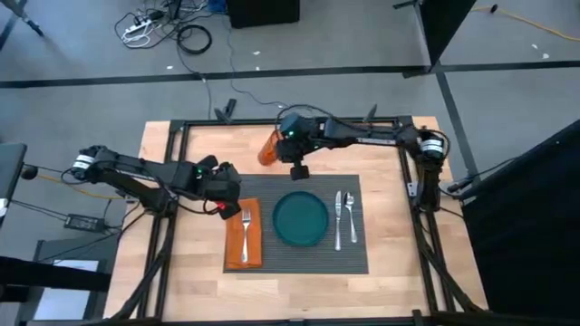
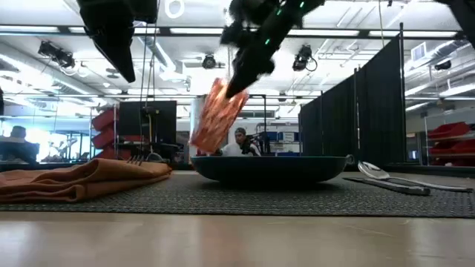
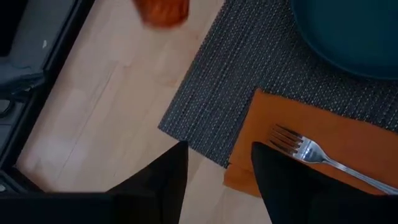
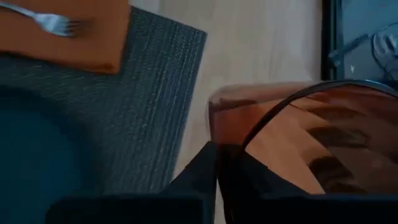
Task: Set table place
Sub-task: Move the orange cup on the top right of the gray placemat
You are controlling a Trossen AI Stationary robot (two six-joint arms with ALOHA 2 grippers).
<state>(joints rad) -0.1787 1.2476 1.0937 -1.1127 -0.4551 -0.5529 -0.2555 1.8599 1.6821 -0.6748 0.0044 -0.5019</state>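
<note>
Wood table (image 1: 190, 272) carries 1 grey placemat (image 1: 358, 258).

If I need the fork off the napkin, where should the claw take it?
Grip the fork at mid-handle, coming straight down from above with the fingers across its width. It lies flat along the orange napkin, tines toward the far edge; the handle is narrow and straight, and the soft cloth should let the fingers close under it. The left claw, open, hovers nearest.
</note>
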